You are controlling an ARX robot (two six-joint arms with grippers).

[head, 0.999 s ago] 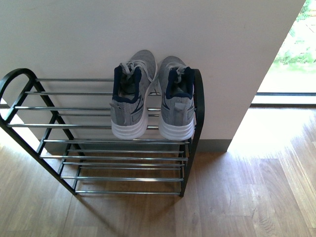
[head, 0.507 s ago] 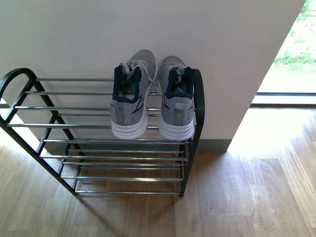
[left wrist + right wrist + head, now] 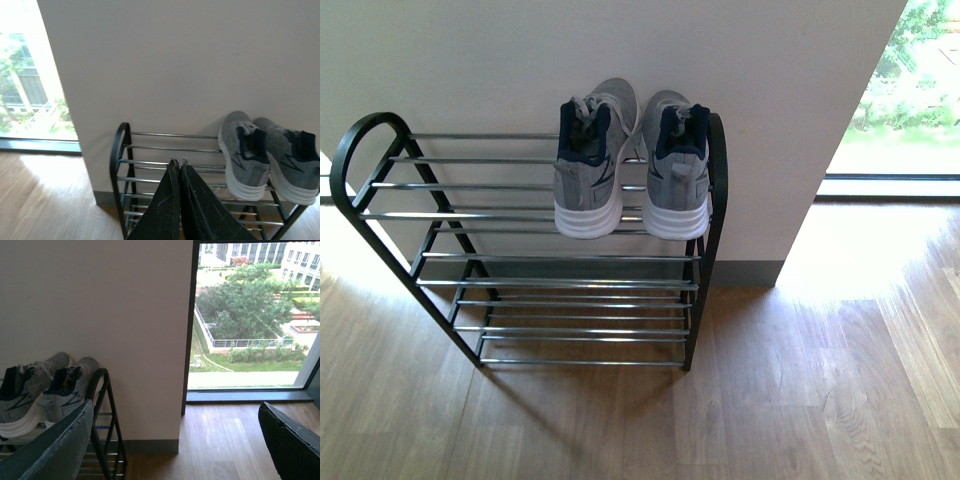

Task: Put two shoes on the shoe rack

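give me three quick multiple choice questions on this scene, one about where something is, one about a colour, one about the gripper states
1. Where are the grey sneakers on the shoe rack?
A. bottom tier, middle
B. top tier, right end in the front view
C. on the floor beside it

2. What colour are their soles?
A. white
B. black
C. red

3. How are the grippers?
A. both open
B. left open, right shut
C. left gripper shut, right gripper open

Answers:
1 B: both shoes rest on the uppermost bars against the right side frame.
2 A: the thick heel edges facing the camera are white.
3 C: the left fingers meet tip to tip, while the right fingers stand wide apart.
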